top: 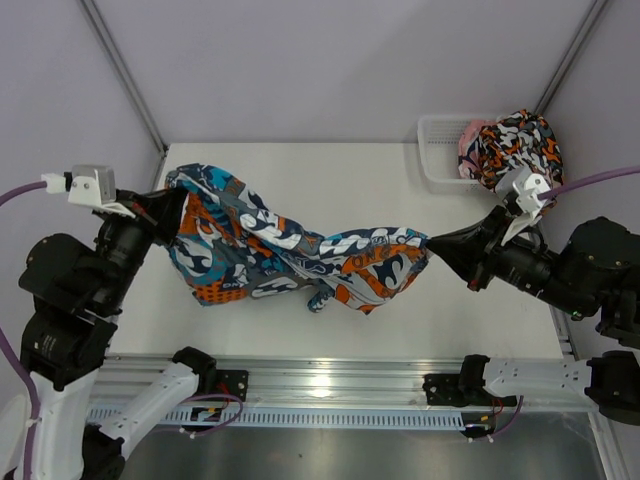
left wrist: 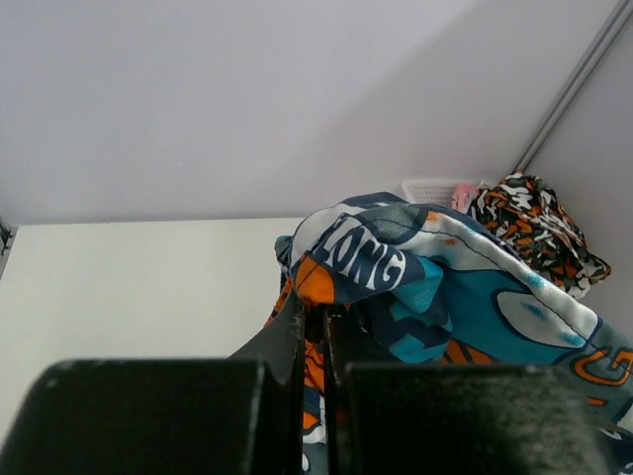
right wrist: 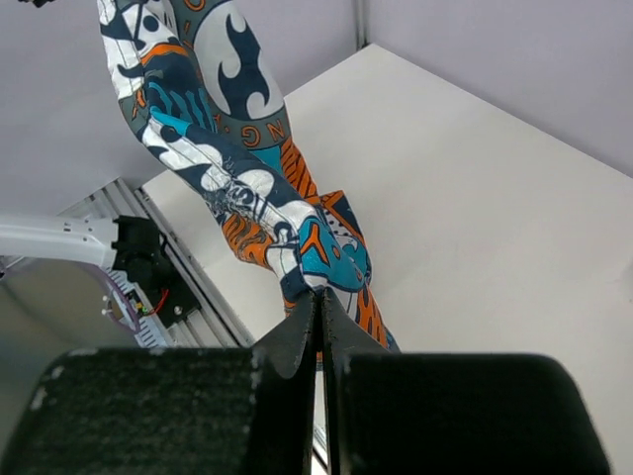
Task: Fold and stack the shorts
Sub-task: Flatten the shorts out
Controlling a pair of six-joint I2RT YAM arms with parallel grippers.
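The teal-blue, orange and white shorts [top: 290, 250] hang stretched between my two grippers above the table, sagging in the middle. My left gripper [top: 172, 215] is shut on their left end; the left wrist view shows the bunched cloth [left wrist: 415, 287] rising from my closed gripper [left wrist: 316, 319]. My right gripper [top: 436, 243] is shut on the right end, and in the right wrist view the fabric [right wrist: 247, 188] runs away from the pinched tips [right wrist: 320, 294]. A second pair of shorts [top: 518, 145], blotched orange, black and white, lies heaped over the basket at the back right.
A white mesh basket [top: 440, 150] stands at the table's back right corner, with a bit of pink cloth [top: 468, 140] in it. The white table [top: 300, 320] ends at a metal rail [top: 320, 385] near the arm bases. Grey walls enclose the back and sides.
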